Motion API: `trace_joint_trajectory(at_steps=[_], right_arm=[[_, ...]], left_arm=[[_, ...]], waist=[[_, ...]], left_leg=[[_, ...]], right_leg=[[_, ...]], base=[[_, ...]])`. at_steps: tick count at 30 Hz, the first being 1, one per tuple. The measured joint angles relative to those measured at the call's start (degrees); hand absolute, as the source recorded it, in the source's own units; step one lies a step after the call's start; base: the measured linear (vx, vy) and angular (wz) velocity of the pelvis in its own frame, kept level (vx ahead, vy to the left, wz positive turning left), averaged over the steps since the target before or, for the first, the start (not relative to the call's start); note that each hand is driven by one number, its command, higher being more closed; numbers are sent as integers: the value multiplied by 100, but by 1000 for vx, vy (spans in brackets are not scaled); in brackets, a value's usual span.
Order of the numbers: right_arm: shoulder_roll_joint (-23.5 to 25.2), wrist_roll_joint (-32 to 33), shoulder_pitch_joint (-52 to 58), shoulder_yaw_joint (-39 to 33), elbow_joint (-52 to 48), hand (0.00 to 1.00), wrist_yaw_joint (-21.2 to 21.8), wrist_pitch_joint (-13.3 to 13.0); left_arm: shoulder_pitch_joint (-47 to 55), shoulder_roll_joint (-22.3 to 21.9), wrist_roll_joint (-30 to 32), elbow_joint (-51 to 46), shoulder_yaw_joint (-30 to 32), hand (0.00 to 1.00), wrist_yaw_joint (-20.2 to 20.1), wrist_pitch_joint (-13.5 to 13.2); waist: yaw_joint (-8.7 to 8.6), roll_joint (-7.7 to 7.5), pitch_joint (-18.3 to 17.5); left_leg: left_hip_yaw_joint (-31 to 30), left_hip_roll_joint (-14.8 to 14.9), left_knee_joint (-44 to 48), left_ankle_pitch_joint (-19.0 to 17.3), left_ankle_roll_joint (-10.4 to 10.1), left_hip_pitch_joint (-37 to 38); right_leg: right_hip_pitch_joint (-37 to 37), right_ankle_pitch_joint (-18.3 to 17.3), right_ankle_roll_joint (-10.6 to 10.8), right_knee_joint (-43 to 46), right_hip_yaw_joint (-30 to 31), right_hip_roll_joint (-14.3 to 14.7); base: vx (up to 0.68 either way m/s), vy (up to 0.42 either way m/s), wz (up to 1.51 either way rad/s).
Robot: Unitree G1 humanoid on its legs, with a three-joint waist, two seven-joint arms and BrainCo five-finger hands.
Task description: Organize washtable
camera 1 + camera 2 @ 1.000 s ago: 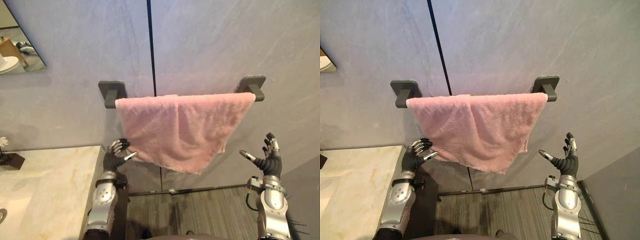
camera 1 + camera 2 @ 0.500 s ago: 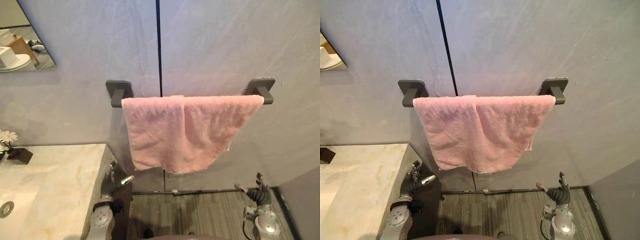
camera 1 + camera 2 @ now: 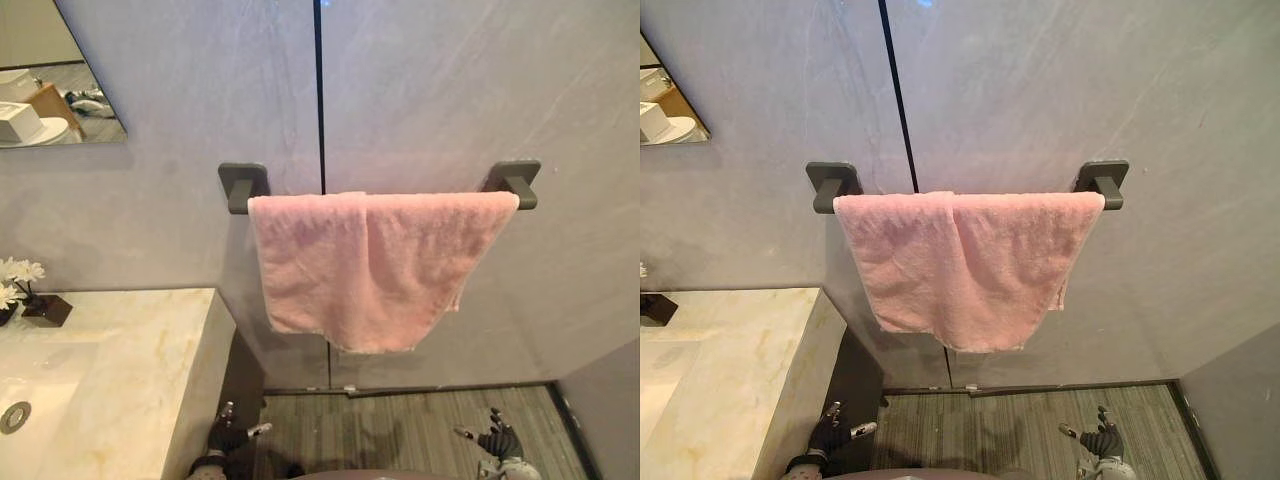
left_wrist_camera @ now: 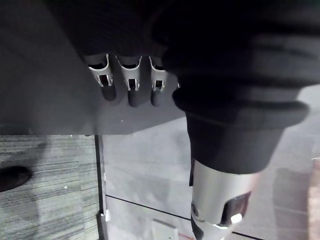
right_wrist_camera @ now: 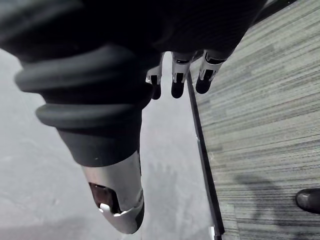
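1. Left robot hand (image 3: pixel 229 436) and right robot hand (image 3: pixel 497 440) hang low, well above the floor (image 3: pixel 400 430), fingers loose, empty.
2. Surface (image 3: pixel 120 370) sits beside the left one.
3. Pink towel (image 3: pixel 365 265) drapes over the wall rail (image 3: pixel 243 186), running left-right, well above both.

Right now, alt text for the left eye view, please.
A pink towel hangs draped over a dark wall rail, lower edge uneven. A marble washtable sits at lower left; the left hand and right hand are open, lowered, well above the floor.
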Motion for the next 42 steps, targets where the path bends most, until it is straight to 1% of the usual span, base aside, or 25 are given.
trace_joint_trajectory(at_steps=[4, 6, 9, 11, 12, 13, 14, 15, 17, 18, 20, 21, 22, 23, 24, 25, 27, 28, 29, 30, 32, 35, 37, 40, 42], right_arm=[[-100, -33, -86, 316, 55, 0, 4, 12], [-94, -28, -215, 362, 53, 0, -4, 13], [-50, 13, -506, 647, -110, 0, -12, 17], [-33, 86, -513, 771, -277, 0, -11, 7], [7, 151, -479, 780, -320, 0, -10, 12], [56, 224, -367, 816, -439, 0, -11, 9], [78, 244, -303, 856, -530, 0, -9, 5], [127, 250, -234, 954, -704, 0, -6, -4], [126, 284, -231, 993, -766, 0, -5, -20], [106, 312, -249, 991, -766, 0, -11, -16], [69, 364, -315, 1000, -757, 0, -10, -13], [28, 445, -341, 1000, -763, 0, -21, -41], [8, 468, -339, 999, -759, 0, -27, -49], [-38, 487, -344, 997, -704, 0, -46, -49], [-67, 529, -299, 989, -673, 0, -97, -46], [-51, 536, -301, 989, -644, 0, -129, -40], [-100, 640, -276, 905, -629, 0, -184, -41], [-102, 645, -267, 900, -630, 0, -185, -42], [-117, 665, -213, 873, -623, 0, -183, -46], [-118, 695, -128, 846, -564, 0, -179, -48], [-83, 698, -116, 823, -358, 0, -158, -40], [0, 746, -101, 649, -233, 0, -150, -37], [64, 816, -155, 425, -231, 0, -150, -41], [232, 869, -219, 425, -208, 0, -147, -65], [254, 869, -217, 426, -77, 0, -145, -94]], left_arm=[[-49, 0, 0, 89, -1, 0, -1, -1], [-249, 9, -7, 77, 7, 0, 8, -4], [-565, 145, -20, 0, 32, 0, 33, 3], [-588, 172, -31, -145, 22, 0, 31, 9], [-597, 159, -49, -271, 24, 0, 32, -10], [-595, 164, -71, -400, 25, 0, 42, -18], [-593, 170, -71, -464, 39, 0, 53, -29], [-579, 173, -73, -578, 136, 0, 99, -37], [-578, 111, -77, -594, 212, 0, 155, -33], [-540, 113, -119, -597, 227, 0, 166, -30], [-398, -21, -196, -657, 283, 0, 183, -33], [-288, -75, -196, -710, 199, 0, 194, -34], [-289, -89, -196, -709, 141, 0, 194, -33], [-307, -117, -198, -696, 48, 0, 198, -31], [-342, -113, -197, -695, -64, 0, 193, -31], [-341, -121, -198, -693, -66, 0, 193, -24], [-361, -86, -196, -705, -70, 0, 199, -14], [-377, -67, -195, -709, -71, 0, 201, -14], [-439, -41, -195, -709, -74, 0, 201, -16], [-499, -40, -195, -710, -83, 0, 203, -22], [-557, -36, -191, -675, -92, 0, 199, -21], [-727, -1, -191, -624, -174, 0, 184, -23], [-812, 43, -192, -567, -298, 0, 173, -18], [-708, 298, -185, -553, -329, 0, 172, -2], [-592, 403, -179, -542, -350, 0, 173, -1]], waist=[[54, -19, 86], [160, -49, 181], [197, -134, 445], [271, -96, 495], [293, -77, 526], [306, -75, 525], [316, -74, 525], [368, -165, 479], [497, -186, 482], [594, -196, 491], [763, -95, 468], [752, 50, 454], [737, 99, 471], [593, 172, 542], [409, 104, 629], [411, 80, 668], [460, -37, 684], [450, -21, 678], [409, -32, 669], [350, 48, 624], [279, 153, 561], [118, 223, 508], [102, 280, 339], [133, 73, 219], [131, 47, 143]], left_leg=[[85, 7, 35, -16, -19, -279], [102, 17, 139, 3, -33, -624], [149, 141, 1209, -286, 26, -1620], [157, 265, 1617, -421, 61, -1915], [122, 308, 1755, -456, 113, -1924], [-3, 292, 1966, -463, 123, -1985], [-52, 290, 2093, -463, 123, -2081], [-107, 291, 2372, -462, 121, -2318], [-186, 293, 2692, -460, 118, -2617], [-193, 325, 2919, -415, 49, -2836], [-229, 534, 2779, -196, -253, -2932], [-420, 732, 2540, 128, -386, -3037], [-499, 781, 2420, 324, -394, -3077], [-563, 819, 1874, 971, -443, -3026], [-425, 813, 1400, 1473, -479, -2912], [-304, 803, 1547, 1389, -524, -2848], [129, 681, 2821, 224, -288, -2837], [190, 687, 3054, 40, -223, -2825], [324, 742, 3533, -397, -116, -2775], [480, 906, 3902, -787, -70, -2580], [703, 1168, 3980, -1152, -97, -2174], [1116, 1509, 3523, -1261, -139, -1528], [1314, 1254, 2128, -1097, -551, -1074], [1314, 950, 1628, -794, -471, -983], [1313, 835, 1589, -749, -402, -946]], right_leg=[[-329, -32, 28, 96, 91, 2], [-752, -10, 19, 262, 128, 9], [-1510, -65, 8, 915, 231, 4], [-1698, -135, 130, 1227, 419, 64], [-1857, -638, 143, 2372, 633, 13], [-1831, -898, 241, 3187, 800, -81], [-1791, -985, 315, 3510, 916, -120], [-1650, -1129, 453, 3989, 1268, -224], [-1208, -1207, 575, 3817, 1672, -340], [-726, -1587, 541, 2996, 1816, -340], [-578, -1960, 369, 2425, 1687, -177], [-576, -2142, 135, 2285, 1408, 81], [-595, -2182, 52, 2285, 1296, 188], [-618, -2108, -119, 2277, 1041, 386], [-611, -1998, -322, 2232, 554, 441], [-620, -1979, -359, 2278, 491, 440], [-833, -1782, -616, 2287, 135, 288], [-875, -1724, -635, 2271, 67, 268], [-966, -1611, -658, 2226, -124, 212], [-991, -1465, -655, 2113, -344, 189], [-1004, -1280, -628, 1918, -645, 173], [-1014, -1106, -475, 1822, -1133, -19], [-983, -709, -215, 1324, -1298, -65], [-831, -269, -116, 729, -1319, -170], [-749, -121, -42, 591, -1302, -210]], base=[[-64, 1, -12], [-32, 3, -5], [-38, -6, -4], [-25, 9, 1], [17, -25, 45], [25, -51, 61], [-12, -168, 72], [-107, -257, 61], [-195, -311, 50], [-294, -356, 25], [-351, -356, 10], [-319, -292, 30], [-426, -354, 84], [-465, -295, 145], [-463, -259, 138], [-421, -226, 102], [-341, -189, 45], [-362, -125, 62], [-305, -60, 80], [-245, -39, 84], [-172, 71, 84], [-219, 199, 106], [-138, 237, 66], [-121, 194, 18], [-138, 127, 8]])
